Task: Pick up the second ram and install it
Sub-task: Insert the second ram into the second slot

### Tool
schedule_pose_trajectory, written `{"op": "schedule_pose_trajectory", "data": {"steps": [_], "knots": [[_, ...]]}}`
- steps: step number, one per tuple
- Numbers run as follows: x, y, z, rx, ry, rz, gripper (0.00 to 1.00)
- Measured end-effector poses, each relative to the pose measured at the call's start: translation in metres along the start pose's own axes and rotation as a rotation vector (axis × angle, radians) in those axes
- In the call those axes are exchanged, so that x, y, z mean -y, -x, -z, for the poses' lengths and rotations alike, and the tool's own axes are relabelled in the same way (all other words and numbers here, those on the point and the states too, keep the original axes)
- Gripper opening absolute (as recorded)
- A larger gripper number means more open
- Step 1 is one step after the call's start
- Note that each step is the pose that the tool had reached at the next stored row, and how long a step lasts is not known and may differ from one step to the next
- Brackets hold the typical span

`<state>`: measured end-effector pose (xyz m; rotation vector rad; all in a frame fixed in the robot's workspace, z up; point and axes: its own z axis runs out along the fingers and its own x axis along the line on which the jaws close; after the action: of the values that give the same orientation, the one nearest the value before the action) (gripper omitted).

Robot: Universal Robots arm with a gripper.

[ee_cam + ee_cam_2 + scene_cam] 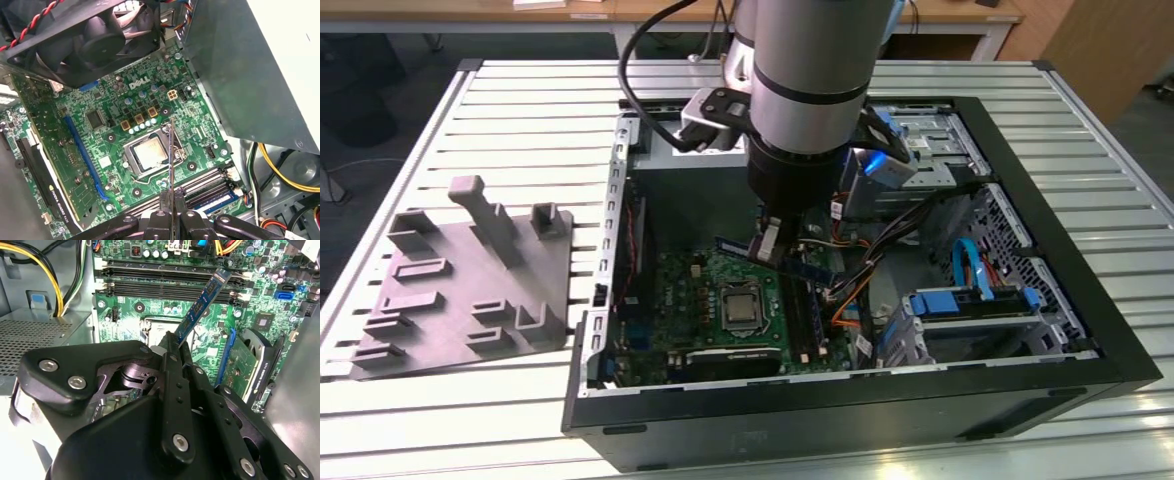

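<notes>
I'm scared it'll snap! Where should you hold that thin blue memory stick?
Pinch the memory stick by its two flat faces near the middle, coming from above the motherboard, as the end effector does. It's thin and flat, so the faces probably give the firmest hold.

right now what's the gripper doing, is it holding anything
gripper: closed on the second ram, holding it inside the computer case over the motherboard.
</notes>
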<state>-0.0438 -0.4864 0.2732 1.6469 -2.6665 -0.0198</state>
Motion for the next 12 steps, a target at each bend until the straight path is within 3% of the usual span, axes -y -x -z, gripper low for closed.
{"op": "schedule_pose_trajectory", "data": {"steps": [12], "knots": [[0.0000,0.0000,0.0000,0.0005,0.0000,-0.035,0.14]]}}
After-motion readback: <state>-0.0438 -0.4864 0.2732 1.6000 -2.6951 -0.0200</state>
